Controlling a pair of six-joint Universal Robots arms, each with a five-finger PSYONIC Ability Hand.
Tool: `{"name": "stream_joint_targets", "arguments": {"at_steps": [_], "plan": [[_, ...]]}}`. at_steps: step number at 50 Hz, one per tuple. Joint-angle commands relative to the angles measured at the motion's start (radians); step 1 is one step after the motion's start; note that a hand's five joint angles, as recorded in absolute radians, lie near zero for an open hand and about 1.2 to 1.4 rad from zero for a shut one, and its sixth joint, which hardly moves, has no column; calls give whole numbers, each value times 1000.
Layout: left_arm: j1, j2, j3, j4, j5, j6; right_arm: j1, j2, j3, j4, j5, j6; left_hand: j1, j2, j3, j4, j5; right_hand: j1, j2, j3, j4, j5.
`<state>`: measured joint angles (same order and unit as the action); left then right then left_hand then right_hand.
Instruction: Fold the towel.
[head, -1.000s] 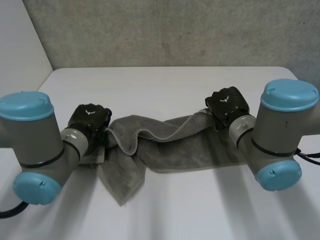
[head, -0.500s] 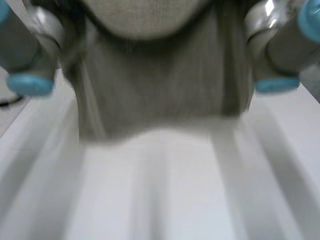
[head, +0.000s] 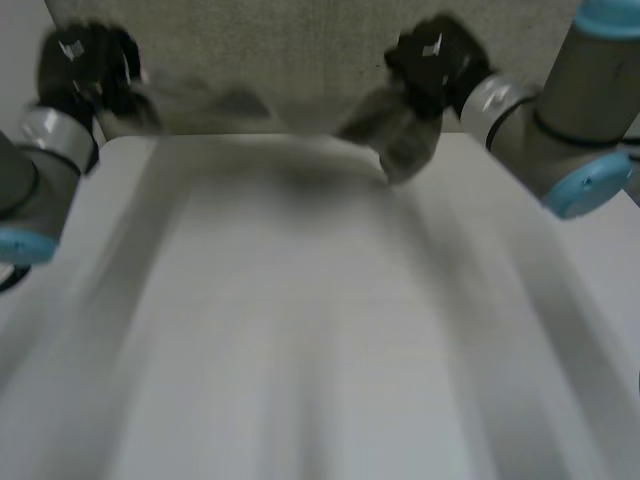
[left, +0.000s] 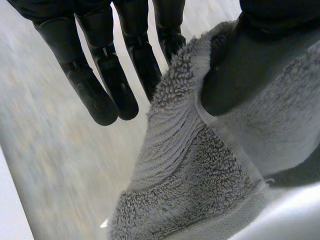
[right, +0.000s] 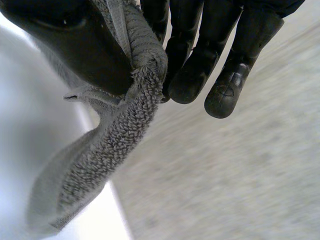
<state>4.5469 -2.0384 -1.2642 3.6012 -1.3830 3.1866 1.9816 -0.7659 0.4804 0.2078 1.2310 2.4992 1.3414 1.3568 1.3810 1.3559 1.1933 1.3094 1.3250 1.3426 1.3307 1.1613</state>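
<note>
The grey towel hangs in the air, stretched between my two raised hands at the far end of the white table. My left hand is shut on one end of it. In the left wrist view its thumb pinches the terry edge of the towel against a finger, while the other fingers stay straight. My right hand is shut on the other end. The right wrist view has its thumb pressing a fold of towel against the fingers.
A grey concrete wall stands right behind the table's far edge, close to both hands. My two arms come in along the sides.
Both hands have lifted the towel off the table and swung it up and away toward the far edge. It lay crumpled between them a second ago.
</note>
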Motion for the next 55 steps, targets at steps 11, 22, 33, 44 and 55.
{"name": "stream_joint_targets", "arguments": {"at_steps": [11, 22, 33, 44, 55], "plan": [[60, -137, -331, 63, 42, 495, -17, -122, 631, -71, -4, -131, 55, 39, 15, 40, 28, 87, 71, 54, 66, 60], [70, 20, -465, 73, 104, 490, -33, -314, 866, -73, 87, -112, 55, 39, 15, 40, 28, 87, 71, 54, 66, 60], [60, -85, -449, 80, 102, 489, -86, -368, 984, -65, 116, -45, -203, -219, -243, -218, -229, 87, 71, 54, 66, 60], [30, -120, -434, 74, 104, 412, -95, -368, 1021, -73, 108, -43, -470, -486, -510, -485, -497, 87, 71, 54, 66, 60], [4, -109, -434, 73, 105, 375, -96, -369, 1015, -90, 111, -28, -526, -541, -566, -540, -552, 87, 71, 54, 66, 60]]}}
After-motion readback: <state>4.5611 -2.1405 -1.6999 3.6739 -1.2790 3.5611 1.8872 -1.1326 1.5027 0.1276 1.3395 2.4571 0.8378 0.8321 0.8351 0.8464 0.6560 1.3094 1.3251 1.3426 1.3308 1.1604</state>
